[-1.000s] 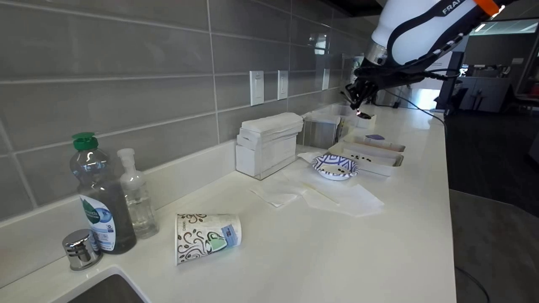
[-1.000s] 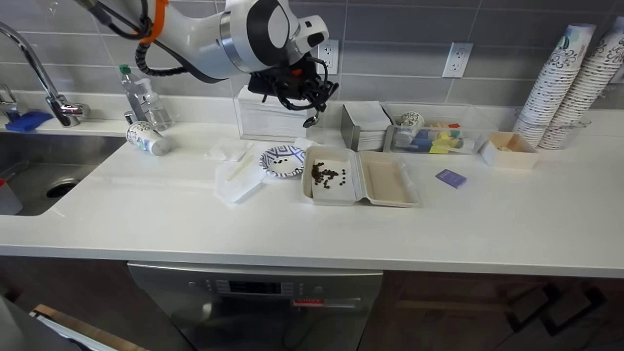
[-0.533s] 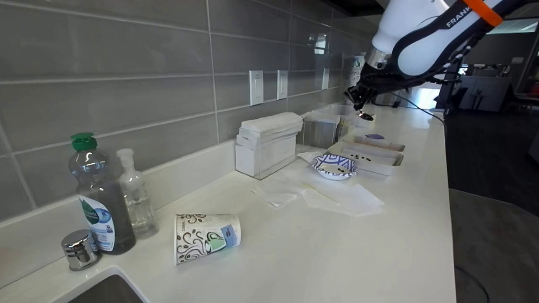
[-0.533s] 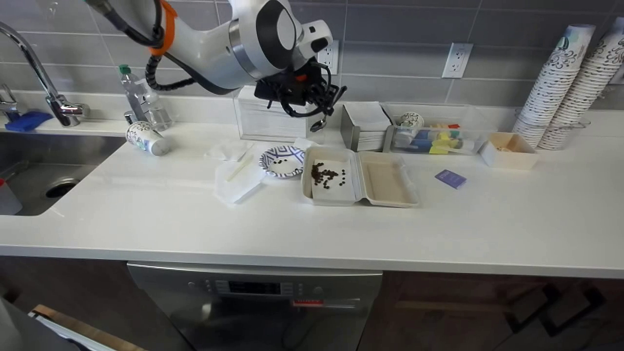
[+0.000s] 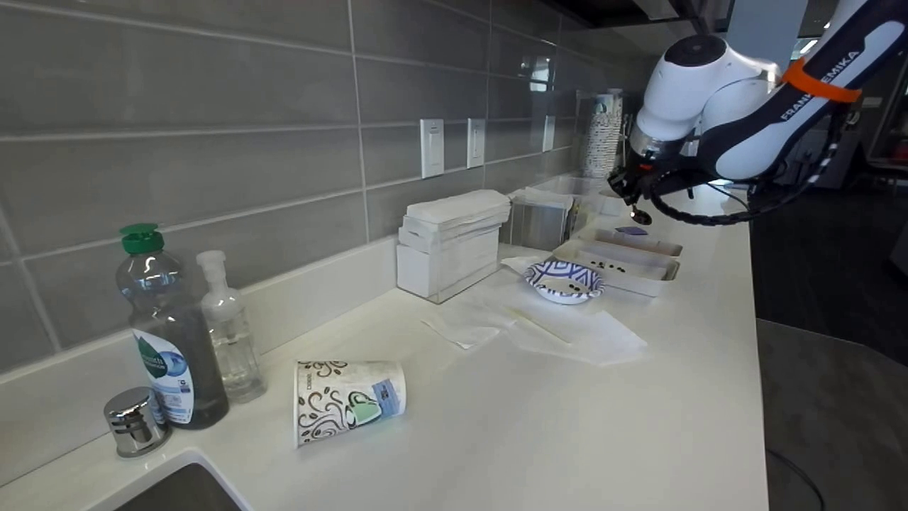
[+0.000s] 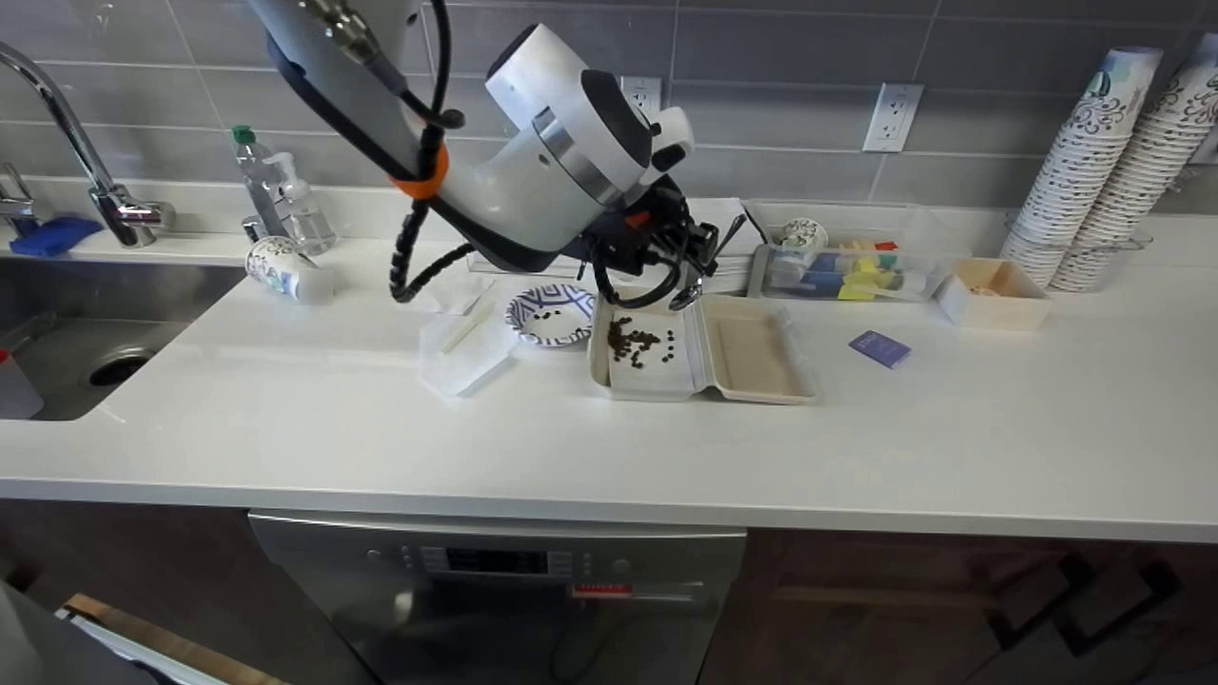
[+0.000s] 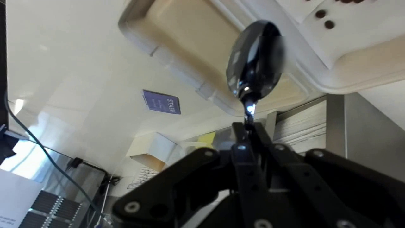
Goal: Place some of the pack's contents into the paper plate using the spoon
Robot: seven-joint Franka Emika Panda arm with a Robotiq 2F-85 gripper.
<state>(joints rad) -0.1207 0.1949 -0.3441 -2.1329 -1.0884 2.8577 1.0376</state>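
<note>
Since a second ago the arm [image 6: 519,205] has come down and swung toward the right of the frame in an exterior view, taking the spoon [image 7: 245,63] with it. Nearest in the wrist view, at its lower middle, the tool [image 7: 249,126] has its fingers drawn tight on the spoon's handle, with next to no gap between them. The spoon's bowl points toward the top of that view (part of it is blurred, so I cannot tell whether it carries anything). Beyond, seemingly below the spoon and apart from it, the pack [image 6: 702,357] lies unfolded on the tabletop [image 6: 428,447] at mid-frame, most of the dark bits [image 6: 620,341] in its left half. Just beside its left wall sits the paper plate [image 6: 555,326], with a few such bits in it. So I judge the spoon taken up and some contents already served; what remains may be another scoop, or only setting the spoon down. Farther back, toward the upper right of the frame, are a pale box [image 6: 994,312] and stacks of paper cups [image 6: 1094,162].
</note>
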